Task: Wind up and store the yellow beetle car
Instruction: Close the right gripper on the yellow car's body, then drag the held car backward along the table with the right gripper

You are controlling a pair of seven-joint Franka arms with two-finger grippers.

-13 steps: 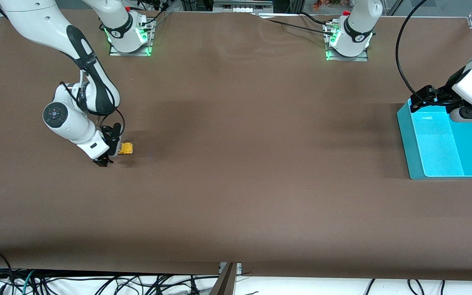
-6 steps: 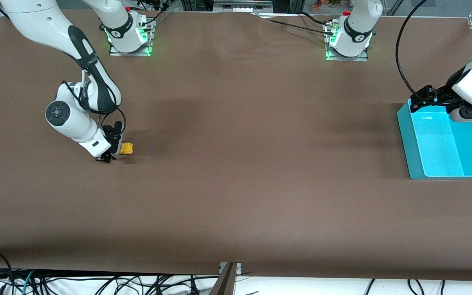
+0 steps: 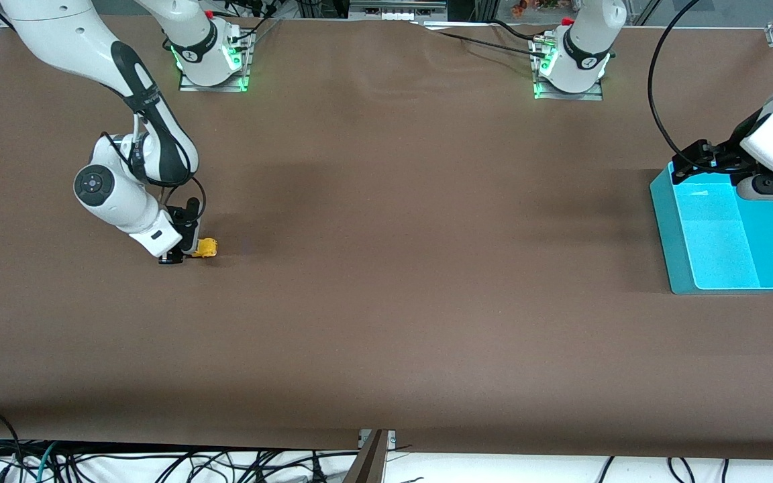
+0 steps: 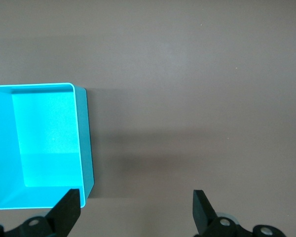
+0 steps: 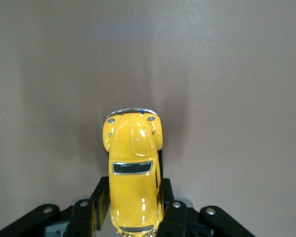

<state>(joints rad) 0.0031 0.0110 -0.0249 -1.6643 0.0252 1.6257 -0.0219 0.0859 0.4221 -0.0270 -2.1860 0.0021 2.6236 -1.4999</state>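
Front view: right pincer (image 3: 182, 255) down at the counter (image 3: 386, 282) toward the right arm's end, clamped on the yellow beetle car (image 3: 206, 248), nose sticking out at 3 o'clock. Left pincer (image 3: 702, 159) waiting over the teal bin (image 3: 678, 255).

Left wrist view: fingers (image 4: 66, 210) spread wide, holding nothing.

Right wrist view: fingers (image 5: 99, 200) pressed against the car's rear flanks.
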